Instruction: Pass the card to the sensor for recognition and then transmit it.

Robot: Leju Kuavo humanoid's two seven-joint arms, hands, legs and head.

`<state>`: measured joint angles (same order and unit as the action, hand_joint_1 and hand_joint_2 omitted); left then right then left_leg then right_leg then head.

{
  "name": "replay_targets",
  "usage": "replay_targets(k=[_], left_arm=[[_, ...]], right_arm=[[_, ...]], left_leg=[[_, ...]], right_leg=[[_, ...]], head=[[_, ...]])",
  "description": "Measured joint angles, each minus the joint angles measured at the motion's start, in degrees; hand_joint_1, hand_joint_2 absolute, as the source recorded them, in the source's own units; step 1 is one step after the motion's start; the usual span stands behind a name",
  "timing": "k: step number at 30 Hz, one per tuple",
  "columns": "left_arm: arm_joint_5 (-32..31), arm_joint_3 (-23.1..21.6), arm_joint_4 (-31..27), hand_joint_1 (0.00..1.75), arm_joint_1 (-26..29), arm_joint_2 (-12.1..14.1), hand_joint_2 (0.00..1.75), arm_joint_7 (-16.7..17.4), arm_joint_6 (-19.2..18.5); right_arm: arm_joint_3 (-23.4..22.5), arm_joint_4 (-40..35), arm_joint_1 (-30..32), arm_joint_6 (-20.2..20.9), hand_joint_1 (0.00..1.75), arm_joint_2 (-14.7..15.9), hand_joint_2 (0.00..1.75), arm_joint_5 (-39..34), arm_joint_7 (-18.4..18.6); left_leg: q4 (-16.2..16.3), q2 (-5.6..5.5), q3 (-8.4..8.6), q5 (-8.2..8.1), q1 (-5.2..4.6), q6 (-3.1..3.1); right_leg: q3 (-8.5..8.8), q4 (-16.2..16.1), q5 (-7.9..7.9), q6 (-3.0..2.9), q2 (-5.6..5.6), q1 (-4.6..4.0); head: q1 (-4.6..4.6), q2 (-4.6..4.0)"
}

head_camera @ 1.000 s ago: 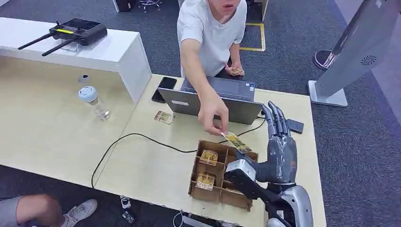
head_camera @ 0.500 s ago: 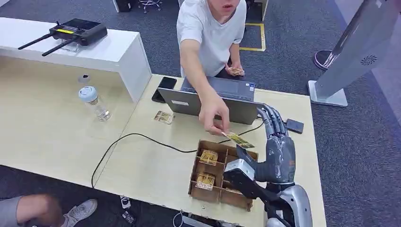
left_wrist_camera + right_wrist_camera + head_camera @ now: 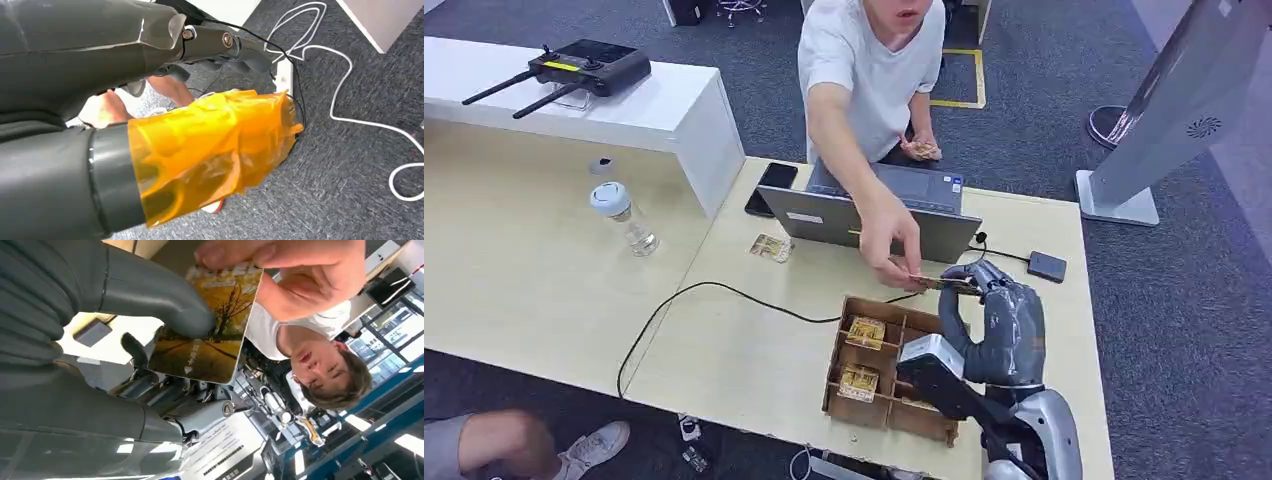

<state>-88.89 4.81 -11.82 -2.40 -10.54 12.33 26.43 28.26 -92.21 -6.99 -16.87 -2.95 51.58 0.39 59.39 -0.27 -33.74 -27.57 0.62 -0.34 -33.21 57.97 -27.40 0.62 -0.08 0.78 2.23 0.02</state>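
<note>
Fingers pinch card, long axis toward person's hand.

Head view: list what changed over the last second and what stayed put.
The right hand curled its upright fingers over and closed on the card. The person's hand moved the card slightly toward the right hand and grips its other end. The laptop, bottle and black cable stayed put.

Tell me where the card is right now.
In the head view the card is on the right, above the far edge of the wooden tray, between the person's hand and the right hand, near the laptop.
</note>
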Motion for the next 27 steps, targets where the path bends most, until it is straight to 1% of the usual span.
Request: replay_targets(k=[6, 17, 24, 27], left_arm=[[0.3, 0.0, 0.0, 0.00, 0.0, 0.0, 0.00, 0.0, 0.0], [1.3, 0.2, 0.0, 0.00, 0.3, 0.0, 0.00, 0.0, 1.1], [1.9, 0.7, 0.0, 0.00, 0.4, 0.1, 0.00, -0.3, 2.0], [2.1, 1.1, 0.0, 0.00, 0.6, 0.1, 0.00, -0.6, 2.3]], right_arm=[[-0.3, 0.0, 0.1, 0.5, 1.75, 0.0, 1.75, -0.7, -0.2], [-0.8, -1.8, 1.8, 3.8, 1.75, 0.0, 1.75, -7.3, -1.6], [-1.3, -3.7, 3.6, 7.3, 1.75, 0.3, 1.75, -16.2, -3.4], [-1.6, -4.5, 4.6, 9.0, 1.75, 0.9, 1.75, -21.1, -4.3]], left_leg=[[0.0, 0.00, 0.00, 0.00, 0.00, 0.00], [0.0, 0.00, 0.00, 0.00, 0.00, 0.00], [0.0, 0.00, 0.00, 0.00, 0.00, 0.00], [0.0, 0.00, 0.00, 0.00, 0.00, 0.00]], right_leg=[[0.00, 0.0, 0.00, 0.00, 0.00, 0.00], [-0.01, 0.0, 0.00, 0.00, 0.00, 0.00], [-0.01, 0.0, 0.00, 0.00, 0.00, 0.00], [-0.01, 0.0, 0.00, 0.00, 0.00, 0.00]], head=[[0.00, 0.00], [0.00, 0.00], [0.00, 0.00], [0.00, 0.00]])
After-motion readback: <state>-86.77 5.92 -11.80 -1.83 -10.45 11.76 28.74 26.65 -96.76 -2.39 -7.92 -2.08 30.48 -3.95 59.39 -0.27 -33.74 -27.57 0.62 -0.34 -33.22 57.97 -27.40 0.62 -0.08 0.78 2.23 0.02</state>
